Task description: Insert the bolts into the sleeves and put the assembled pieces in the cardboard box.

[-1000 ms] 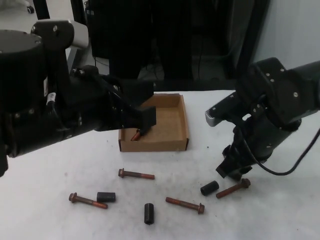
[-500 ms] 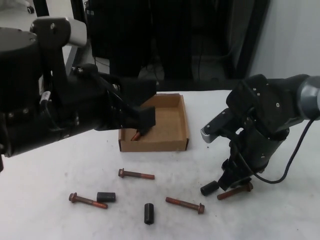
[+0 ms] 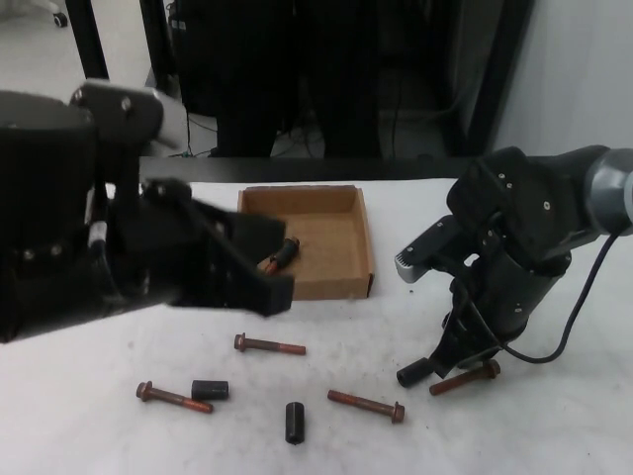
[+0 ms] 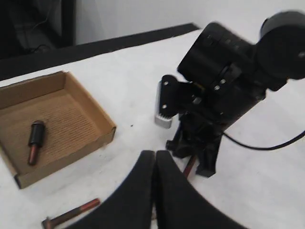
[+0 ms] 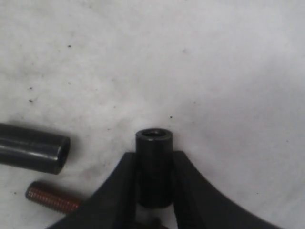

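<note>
— Right pincer point(image 5: 153, 157)?
— Pinching a black sleeve point(image 5: 153, 164) on the desk point(image 3: 554, 416), lower right of the high view.
— Left pincer point(image 4: 156, 154)?
— Pressed together, holding nothing. One assembled piece point(image 3: 280, 255) lies in the cardboard box point(image 3: 367, 247), upper centre.

A shallow brown cardboard box point(image 3: 368, 242) sits mid-bench toward the back of the white bench point(image 3: 554, 435), with a rusty bolt in its black sleeve point(image 3: 280, 255) lying in the box's left half. Before the box lie four rusty metal bolts: the nearest bolt point(image 3: 269, 345), the left bolt point(image 3: 173, 397), the middle bolt point(image 3: 366, 404) and the right bolt point(image 3: 465, 376). One short black tube sleeve point(image 3: 210, 389) lies just right of the left bolt, and a second sleeve point(image 3: 295, 422) sits between the left and middle bolts. My right pincer point(image 5: 154, 155) is down right of the box with a third sleeve point(image 5: 154, 174) between its fingers. A fourth sleeve point(image 3: 415, 371) lies just left of the right bolt. My left pincer point(image 4: 155, 162) hangs before the box's left corner.
</note>
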